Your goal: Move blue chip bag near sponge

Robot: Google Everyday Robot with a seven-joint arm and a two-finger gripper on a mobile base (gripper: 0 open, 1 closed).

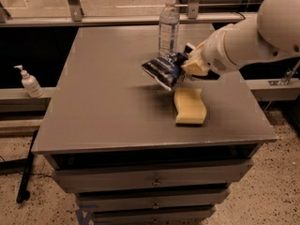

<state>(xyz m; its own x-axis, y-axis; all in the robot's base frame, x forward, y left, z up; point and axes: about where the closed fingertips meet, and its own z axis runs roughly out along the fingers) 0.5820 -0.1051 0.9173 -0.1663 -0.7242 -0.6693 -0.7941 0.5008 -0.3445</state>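
Note:
The blue chip bag (163, 70), crinkled dark-blue foil with white patches, hangs in the air just above and to the left of the sponge's far end. My gripper (188, 67) is shut on the bag's right edge, with its cream fingers (194, 65) around the foil. The sponge (190, 105), pale yellow with wavy long edges, lies flat on the grey table (103, 107) at the right front, directly below the gripper. My white arm (253, 36) reaches in from the right.
A clear plastic water bottle (168, 26) stands upright at the table's back, just behind the bag. A white pump bottle (29, 82) sits on a ledge left of the table. Drawers (150, 179) are below the table front.

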